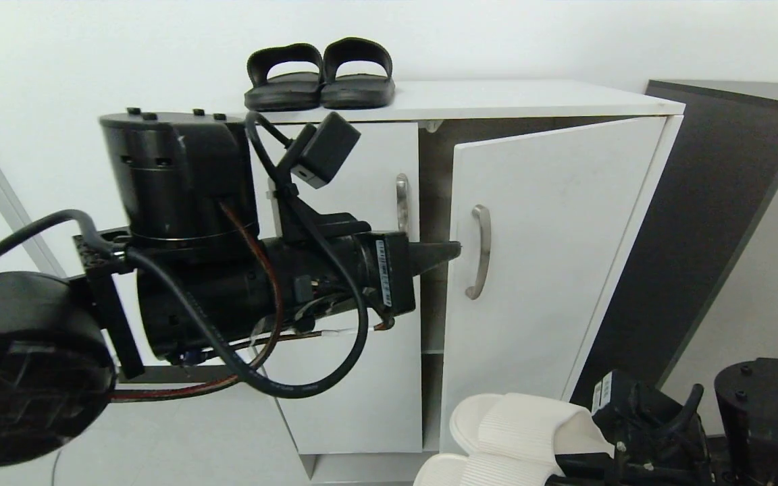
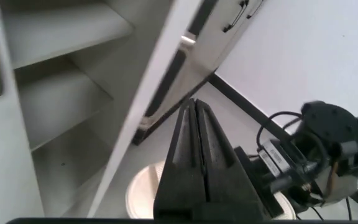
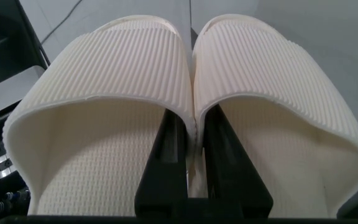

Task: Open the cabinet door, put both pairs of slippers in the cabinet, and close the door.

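**Cabinet** (image 1: 531, 98): white, two doors, centre to upper right of the head view.
- Left door (image 1: 362, 378): shut, with an upright metal handle (image 1: 402, 202).
- Right door (image 1: 551, 256): swung part-way out, leaving a dark gap between the doors. It has a curved metal handle (image 1: 480, 251).
- Shelves (image 2: 61, 102): white, seen through the opening in the left wrist view.

**Black slippers** (image 1: 321, 74): one pair, side by side on the cabinet top, upper centre of the head view.

**White slippers** (image 1: 517, 432): one ribbed pair at the bottom edge of the head view, below the open door.
- They are carried by the right gripper (image 3: 193, 134).
- One finger sits under each strap, and the two inner walls are pinched together between them.

**Left gripper** (image 1: 446, 251): at mid-frame in the head view, level with the right door's handle.
- Its fingers are pressed flat together and hold nothing.
- The tip lies in the gap and seems to meet the open door's edge, though contact is unclear.

**Dark grey unit** (image 1: 699, 223): stands against the cabinet at the right of the frame.
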Tool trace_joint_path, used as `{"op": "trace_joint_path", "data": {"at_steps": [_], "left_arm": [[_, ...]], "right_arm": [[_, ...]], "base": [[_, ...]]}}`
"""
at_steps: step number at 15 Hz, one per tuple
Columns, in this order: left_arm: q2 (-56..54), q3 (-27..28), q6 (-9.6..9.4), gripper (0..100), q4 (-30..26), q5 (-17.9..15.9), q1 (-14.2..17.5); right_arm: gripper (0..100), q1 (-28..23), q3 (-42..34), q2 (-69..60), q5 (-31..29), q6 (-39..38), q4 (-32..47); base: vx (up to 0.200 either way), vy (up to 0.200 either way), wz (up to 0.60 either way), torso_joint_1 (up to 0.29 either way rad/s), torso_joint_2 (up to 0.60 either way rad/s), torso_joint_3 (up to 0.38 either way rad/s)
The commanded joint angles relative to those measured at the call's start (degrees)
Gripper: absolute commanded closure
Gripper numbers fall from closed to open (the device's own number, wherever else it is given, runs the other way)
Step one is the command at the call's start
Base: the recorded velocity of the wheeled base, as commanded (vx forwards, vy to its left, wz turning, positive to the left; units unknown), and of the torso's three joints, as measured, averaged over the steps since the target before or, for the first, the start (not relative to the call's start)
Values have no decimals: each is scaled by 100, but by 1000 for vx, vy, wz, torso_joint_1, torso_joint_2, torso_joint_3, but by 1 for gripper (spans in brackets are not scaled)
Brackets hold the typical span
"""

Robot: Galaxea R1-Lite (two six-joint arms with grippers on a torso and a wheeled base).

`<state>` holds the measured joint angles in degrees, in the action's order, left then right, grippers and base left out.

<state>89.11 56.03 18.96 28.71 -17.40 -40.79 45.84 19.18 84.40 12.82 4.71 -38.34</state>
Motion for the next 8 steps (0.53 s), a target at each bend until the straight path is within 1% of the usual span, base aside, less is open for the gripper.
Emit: {"op": "trace_joint_path", "data": {"at_steps": [1,4,8], "left_arm": [[-298,-162,3,100,3,-1,133],[-26,-39,29,100,47,-27,265],[968,541,38,100,583,-53,256]], "right_arm": [[100,4,7,-11,1,4,-7],[100,48,7,-28,-17,4,-7],[100,189,-107,-99,-8,13,11]], "base": [[0,0,0,0,0,0],[0,0,0,0,0,0],[0,0,0,0,0,0]]}}
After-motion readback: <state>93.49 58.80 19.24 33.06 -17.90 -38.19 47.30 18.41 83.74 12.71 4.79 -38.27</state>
